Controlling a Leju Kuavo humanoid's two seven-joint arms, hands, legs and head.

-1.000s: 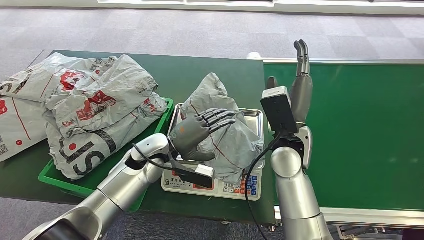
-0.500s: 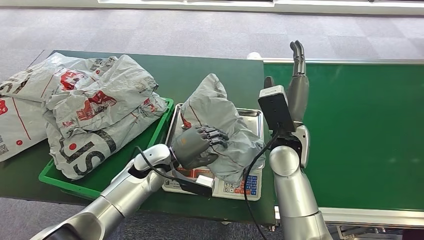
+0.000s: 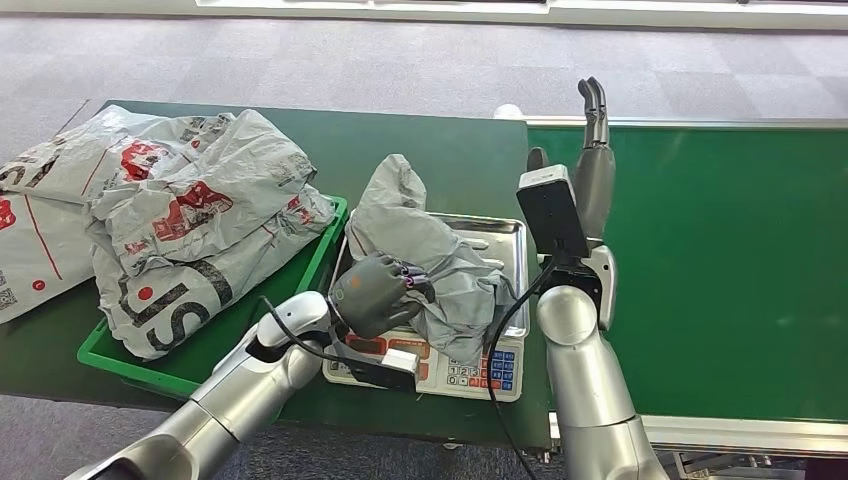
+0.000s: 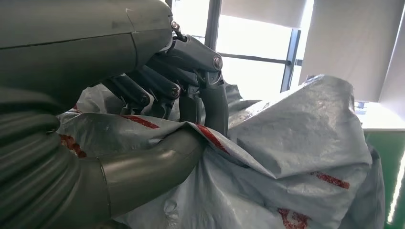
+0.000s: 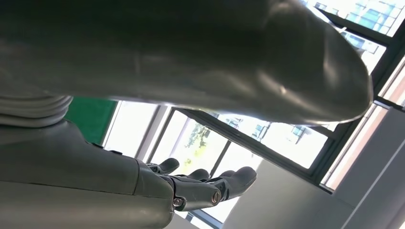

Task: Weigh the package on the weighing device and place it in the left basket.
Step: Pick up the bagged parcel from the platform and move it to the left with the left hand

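The left hand (image 3: 375, 292) has its fingers curled tight into the grey package (image 3: 435, 270), thumb underneath and fingers on top, bunching a fold of the plastic between them; the left wrist view shows that pinch up close, fingers (image 4: 210, 102) dug into the crumpled wrap. The package sits on the steel tray of the scale (image 3: 505, 240), its front edge spilling over the keypad, so the weighing looks done and the pick-up is the step in hand. The right hand (image 3: 594, 165) stands upright beside the scale over the green belt (image 3: 720, 260), fingers straight and close together, holding nothing. Next comes the lift and a swing across to the green basket (image 3: 330, 250) just beside the scale on the left, which is already heaped with printed bags (image 3: 190, 215). The wrap is limp and slippery, so the hold wants to be firm, and the drop needs to land on that pile without sliding off.
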